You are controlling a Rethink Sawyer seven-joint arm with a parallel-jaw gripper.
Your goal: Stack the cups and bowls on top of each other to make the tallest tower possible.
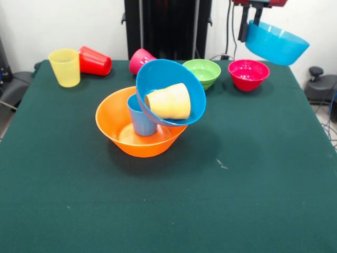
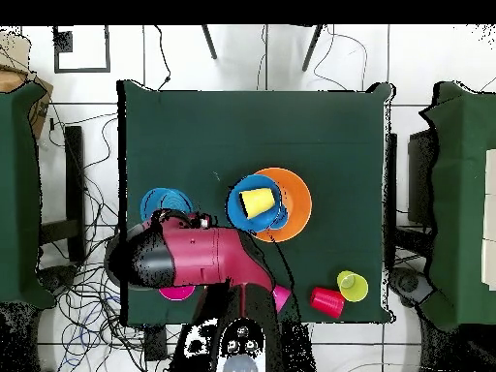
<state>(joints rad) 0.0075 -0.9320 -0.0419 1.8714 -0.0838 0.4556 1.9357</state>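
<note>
Item in hand: large blue bowl (image 1: 276,43), lifted clear of the table at the robot end, hanging tilted from the gripper (image 1: 251,22), whose fingers are clamped over its rim on one side. In the overhead view it shows as a blue ring just off the arm's elbow, well apart from the tower.

Handling note, my judgement: I carry the bowl high across to the tower, level it before lowering, and set it on the topmost stable surface. The present top is poor footing, so I would go slowly and release only once the bowl sits without sliding.

Tower (image 1: 152,113): large orange bowl (image 1: 117,132) as base, upright near the table's middle. Light blue cup (image 1: 141,122) stands inside it. Large blue bowl (image 1: 187,79) leans on that cup, tipped steeply so its mouth faces the front camera. Yellow cup (image 1: 169,101), pale here, lies on its side within the blue bowl.

Unstacked stock, far edge: yellow cup (image 1: 65,67) upright; red cup (image 1: 95,61) on its side beside it; pink cup (image 1: 141,59) tipped, behind the tower; green bowl (image 1: 202,72) and magenta bowl (image 1: 248,74) upright.
</note>
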